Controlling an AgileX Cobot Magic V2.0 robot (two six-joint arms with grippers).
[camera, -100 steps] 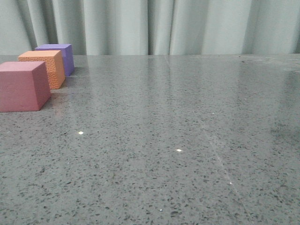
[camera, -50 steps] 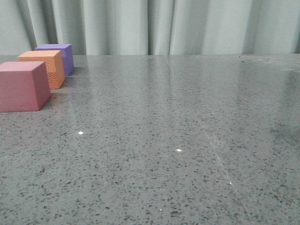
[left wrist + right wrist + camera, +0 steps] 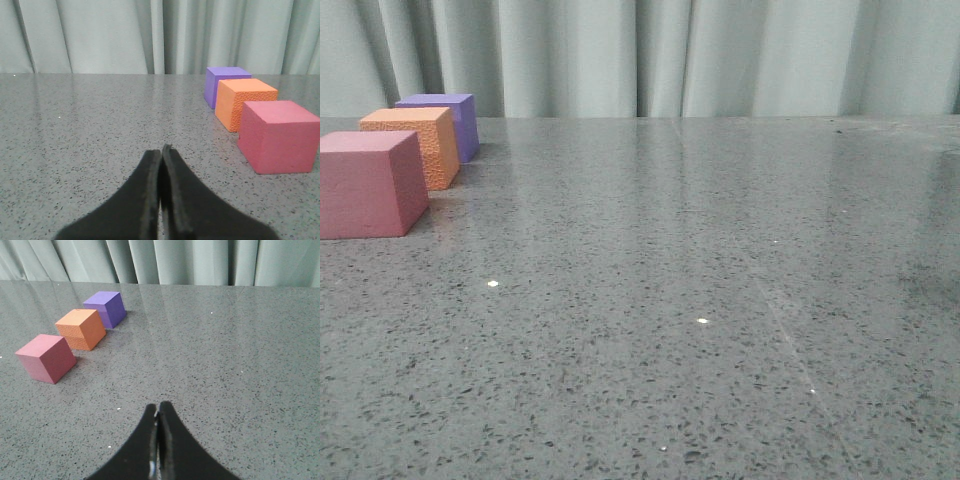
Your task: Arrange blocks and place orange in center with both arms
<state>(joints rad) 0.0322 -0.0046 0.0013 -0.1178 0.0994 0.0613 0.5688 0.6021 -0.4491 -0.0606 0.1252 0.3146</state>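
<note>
Three cubes stand in a row at the table's left side in the front view: the pink cube [image 3: 368, 183] nearest, the orange cube [image 3: 415, 143] in the middle, the purple cube [image 3: 448, 122] farthest. They also show in the left wrist view, pink [image 3: 278, 135], orange [image 3: 245, 102] and purple [image 3: 224, 83], and in the right wrist view, pink [image 3: 46, 358], orange [image 3: 80, 329] and purple [image 3: 106, 308]. My left gripper [image 3: 161, 151] is shut and empty, apart from the cubes. My right gripper [image 3: 158, 407] is shut and empty, well clear of the row. Neither gripper shows in the front view.
The grey speckled table [image 3: 700, 290] runs to a pale green curtain [image 3: 670, 55] at the back. A faint scratch line crosses the table surface at the right.
</note>
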